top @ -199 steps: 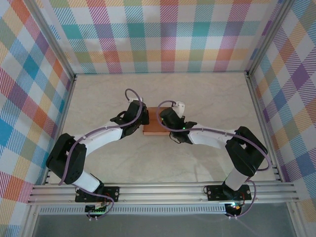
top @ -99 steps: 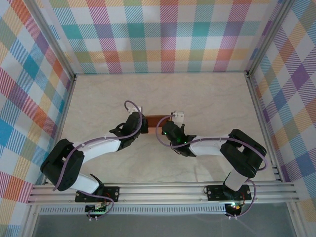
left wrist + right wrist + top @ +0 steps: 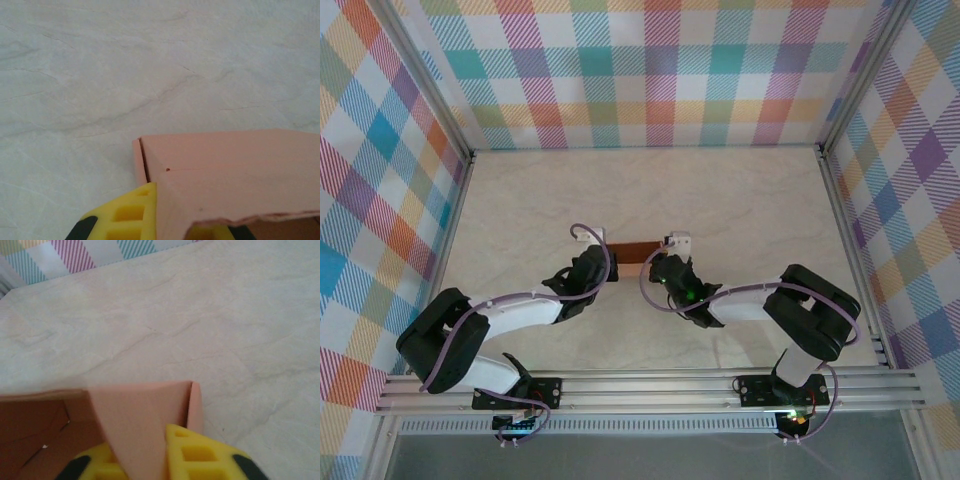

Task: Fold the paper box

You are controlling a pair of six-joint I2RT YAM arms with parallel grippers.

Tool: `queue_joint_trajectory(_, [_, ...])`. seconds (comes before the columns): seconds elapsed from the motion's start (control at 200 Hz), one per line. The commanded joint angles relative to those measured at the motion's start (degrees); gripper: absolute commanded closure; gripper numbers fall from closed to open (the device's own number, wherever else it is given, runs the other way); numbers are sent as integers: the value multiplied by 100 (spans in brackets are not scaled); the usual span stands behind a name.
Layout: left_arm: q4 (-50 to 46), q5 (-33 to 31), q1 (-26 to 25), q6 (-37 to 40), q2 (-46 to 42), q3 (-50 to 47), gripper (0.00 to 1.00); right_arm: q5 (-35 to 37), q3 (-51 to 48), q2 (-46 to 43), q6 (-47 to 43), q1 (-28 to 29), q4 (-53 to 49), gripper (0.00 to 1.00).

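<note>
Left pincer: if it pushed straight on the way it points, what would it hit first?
The paper box, already pinched in the left pincer; beyond it, probably the bare tabletop, though depth is hard to judge.

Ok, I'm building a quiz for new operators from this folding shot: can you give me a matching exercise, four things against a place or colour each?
Things:
1. paper box
2. left gripper
3. right gripper
4. table

Descriptions:
A. pale marbled surface
B. at the box's right end
C. salmon-orange, between the two grippers
D. at the box's left end

Pairs: 1-C, 2-D, 3-B, 4-A
</note>
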Motion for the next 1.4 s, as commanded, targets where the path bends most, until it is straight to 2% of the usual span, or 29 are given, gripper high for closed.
queue_joint_trajectory(0.0, [-83,-469,-63,-34,-26,-240,100,-178,-269,-96,-173,64,214,75])
queue_joint_trajectory(0.26, [-65,-664,-124,17,117,-261,100,-545,-852,-964,-514,82,177,24])
queue_joint_trajectory(0.375, [-2,-693,-149,55,193,-278,100,-737,-1099,-1626,-570,82,-305,13])
queue_joint_trajectory(0.58, [76,-724,-215,219,135,-327,100,-1096,-950,-3029,-802,65,-1354,11])
queue_joint_trajectory(0.72, [138,-732,-241,339,45,-372,100,-1341,-298,-3310,-339,-146,-2069,12])
queue_joint_trajectory(0.815, [154,-740,-259,376,13,-395,100,-1501,602,-2929,526,-519,-3342,13])
queue_joint_trajectory(0.9, [203,-766,-307,380,-28,-464,99,-1929,1376,-2345,1146,-945,-4297,14])
queue_joint_trajectory(1.01, [252,-797,-371,376,-105,-546,98,-2701,2146,-1459,1474,-1435,-4801,14])
queue_joint_trajectory(1.095, [243,-840,-431,383,-172,-585,95,-2857,2588,-862,1412,-1527,-4920,15])
queue_joint_trajectory(1.24, [65,-974,-523,344,-366,-637,79,-3122,2843,-156,1402,-1529,-4893,15])
queue_joint_trajectory(1.4, [-304,-1075,-662,193,-896,-802,61,-3261,2696,204,1500,-1518,-4729,16])
